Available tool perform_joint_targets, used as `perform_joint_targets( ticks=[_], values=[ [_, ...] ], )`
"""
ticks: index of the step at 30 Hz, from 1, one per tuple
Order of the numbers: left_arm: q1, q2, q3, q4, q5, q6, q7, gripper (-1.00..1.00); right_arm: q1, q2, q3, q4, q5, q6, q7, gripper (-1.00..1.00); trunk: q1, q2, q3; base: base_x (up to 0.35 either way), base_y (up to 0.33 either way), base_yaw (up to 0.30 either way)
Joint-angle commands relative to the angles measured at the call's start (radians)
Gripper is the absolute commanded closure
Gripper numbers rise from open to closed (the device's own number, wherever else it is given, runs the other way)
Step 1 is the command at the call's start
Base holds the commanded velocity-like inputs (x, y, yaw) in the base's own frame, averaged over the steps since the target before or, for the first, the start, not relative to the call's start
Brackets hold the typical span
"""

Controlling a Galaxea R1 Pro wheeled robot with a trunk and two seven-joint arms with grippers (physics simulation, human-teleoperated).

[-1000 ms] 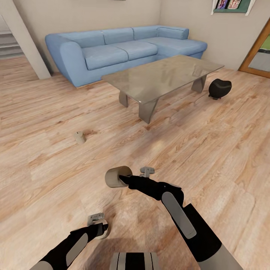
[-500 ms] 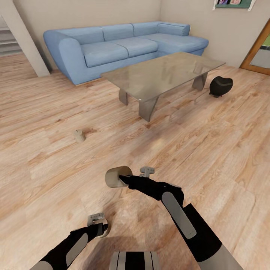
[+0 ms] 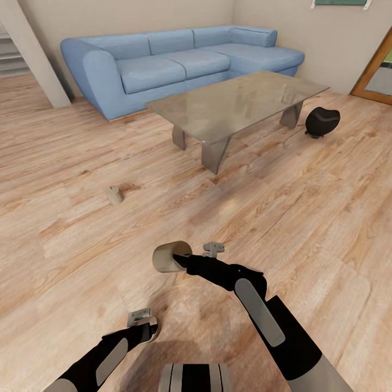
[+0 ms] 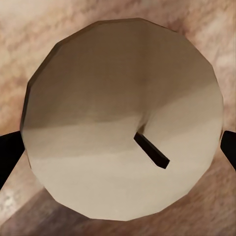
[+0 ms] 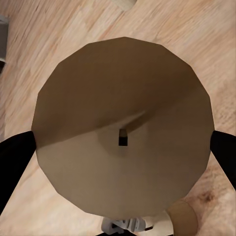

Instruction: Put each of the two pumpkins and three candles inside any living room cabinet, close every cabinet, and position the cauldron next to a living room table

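My right gripper point(image 3: 175, 259) is shut on a tan candle point(image 3: 165, 257), held on its side above the floor; in the right wrist view that candle point(image 5: 123, 132) shows its wick end between the dark fingers point(image 5: 14, 164). My left gripper point(image 3: 148, 330) hangs low by the trunk, shut on a second candle point(image 3: 155, 328). The left wrist view shows this candle point(image 4: 118, 118) close up, wick towards the camera. A third candle point(image 3: 114, 194) lies on the plank floor ahead to the left. The black cauldron point(image 3: 322, 121) stands on the floor beside the right end of the low table point(image 3: 239, 100). No pumpkins or cabinet are in view.
A blue corner sofa point(image 3: 163, 62) runs along the far wall behind the table. A pale wall post point(image 3: 32, 54) stands at far left and a wooden door frame point(image 3: 375, 71) at far right. Open plank floor lies between me and the table.
The whole head view has shifted a little, so the sofa, table and floor candle sit slightly higher in the picture. Both grippers keep their hold and pose.
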Motion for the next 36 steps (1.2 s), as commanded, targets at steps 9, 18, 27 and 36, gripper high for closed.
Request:
perform_joint_targets(
  ticks=[9,18,27,36],
  values=[
    [0.0,0.002,-0.005,0.0,-0.005,0.003,0.013,-1.0,-0.001,0.0,0.001,0.0,-0.011,0.002,-0.01,1.0,0.0,0.0,-0.001,0.0,0.0,0.0],
    [0.0,0.002,-0.005,0.0,-0.005,0.001,0.013,-1.0,-0.001,0.0,0.001,0.0,-0.011,0.003,-0.01,1.0,0.0,0.0,-0.001,0.0,0.0,0.0],
    [0.0,0.002,-0.005,0.0,-0.005,0.001,0.013,1.0,-0.001,0.0,0.001,0.0,-0.011,0.002,-0.011,1.0,0.0,0.0,-0.001,0.0,0.0,0.0],
    [0.0,0.003,-0.004,0.0,-0.005,0.0,0.011,1.0,-0.001,0.0,0.0,0.0,-0.011,0.002,-0.011,1.0,0.0,0.0,-0.001,0.0,0.0,0.0]
  ],
)
